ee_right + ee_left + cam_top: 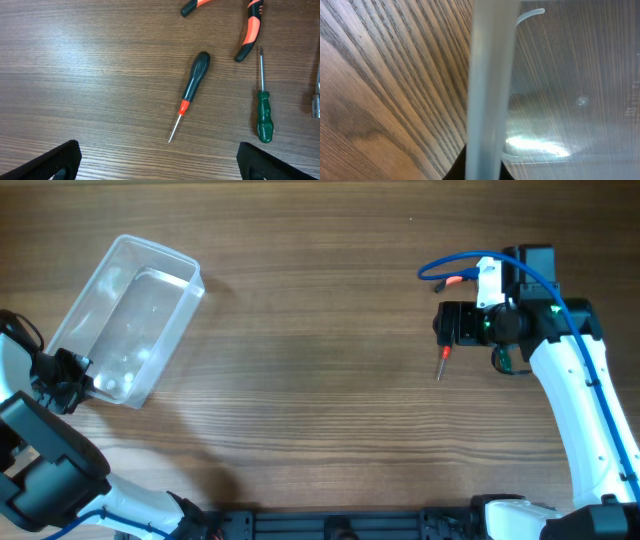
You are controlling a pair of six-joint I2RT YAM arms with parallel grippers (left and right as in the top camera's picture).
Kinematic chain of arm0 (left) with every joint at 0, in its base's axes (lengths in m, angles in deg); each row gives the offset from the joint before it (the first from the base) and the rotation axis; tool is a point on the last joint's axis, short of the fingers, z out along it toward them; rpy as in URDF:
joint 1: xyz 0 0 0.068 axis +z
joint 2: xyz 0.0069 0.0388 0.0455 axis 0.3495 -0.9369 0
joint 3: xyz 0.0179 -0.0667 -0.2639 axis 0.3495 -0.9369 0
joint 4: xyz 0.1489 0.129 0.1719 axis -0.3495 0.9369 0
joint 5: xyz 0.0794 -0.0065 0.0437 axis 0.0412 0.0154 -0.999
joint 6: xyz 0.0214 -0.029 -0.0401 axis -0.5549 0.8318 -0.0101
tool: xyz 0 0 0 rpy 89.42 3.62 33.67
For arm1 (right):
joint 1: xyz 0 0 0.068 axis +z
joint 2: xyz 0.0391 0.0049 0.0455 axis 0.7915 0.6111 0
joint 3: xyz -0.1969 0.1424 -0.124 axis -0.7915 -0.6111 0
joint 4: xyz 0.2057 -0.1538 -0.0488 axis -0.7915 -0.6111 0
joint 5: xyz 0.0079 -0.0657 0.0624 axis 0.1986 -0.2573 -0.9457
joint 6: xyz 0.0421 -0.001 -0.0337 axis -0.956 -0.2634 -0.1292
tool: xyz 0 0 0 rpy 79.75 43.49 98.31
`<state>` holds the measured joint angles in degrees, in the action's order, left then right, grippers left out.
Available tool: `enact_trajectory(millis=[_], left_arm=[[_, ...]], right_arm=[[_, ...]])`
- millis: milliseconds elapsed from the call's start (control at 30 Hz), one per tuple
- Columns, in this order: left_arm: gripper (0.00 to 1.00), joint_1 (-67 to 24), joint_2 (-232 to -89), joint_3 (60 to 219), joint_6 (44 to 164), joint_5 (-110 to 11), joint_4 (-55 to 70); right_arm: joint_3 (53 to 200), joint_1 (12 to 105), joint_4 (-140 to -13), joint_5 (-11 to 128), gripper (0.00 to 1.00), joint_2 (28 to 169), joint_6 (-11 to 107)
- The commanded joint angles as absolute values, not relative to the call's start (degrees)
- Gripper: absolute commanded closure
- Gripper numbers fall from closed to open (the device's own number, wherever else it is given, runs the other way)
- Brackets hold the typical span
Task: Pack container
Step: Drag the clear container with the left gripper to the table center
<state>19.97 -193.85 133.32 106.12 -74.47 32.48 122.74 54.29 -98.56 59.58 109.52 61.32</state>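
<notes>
The wood-grain tabletop [320, 330] carried the clear container [125, 318] at its left end. Toward the right lay a black-handled screwdriver [191, 87] with a red collar, a green-handled screwdriver [264, 117] near it, and orange-and-black pliers [247, 32].

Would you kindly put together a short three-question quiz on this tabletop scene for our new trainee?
1. True or false: the container already holds a screwdriver.
2. Multiple choice: the screwdriver with the red collar has a handle that is: A black, B blue, C yellow.
3. Fill in the blank: the right gripper has its jaws ___.
Key: 1 false; 2 A; 3 open.
</notes>
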Motion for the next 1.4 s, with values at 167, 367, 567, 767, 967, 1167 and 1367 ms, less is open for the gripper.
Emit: enact_trajectory(millis=[167,367,567,767,967,1167,1367], left_arm=[[0.96,18.6,-191.3,133.6,106.6,-72.4,32.6],[0.96,7.4,-182.8,133.6,101.3,-67.5,29.5],[0.96,-14.8,-177.5,133.6,79.0,-67.0,26.7],[0.96,-27.5,-180.7,133.6,73.8,-70.4,22.9],[0.96,-27.8,-186.9,133.6,74.1,-70.4,19.5],[0.96,-24.6,-190.1,133.6,79.6,-70.4,17.9],[0.96,-21.9,-193.0,133.6,83.4,-70.1,19.2]], right_arm=[[123.9,54.4,-98.5,60.7,0.00,109.0,61.9],[123.9,54.4,-98.2,68.7,0.00,107.0,57.3],[123.9,54.4,-95.9,71.3,0.00,100.5,55.4],[123.9,54.4,-95.8,71.3,0.00,97.7,55.5],[123.9,54.4,-97.3,71.3,0.00,97.7,56.0],[123.9,54.4,-97.9,71.3,0.00,97.7,56.1],[123.9,54.4,-98.4,71.1,0.00,97.7,56.1]])
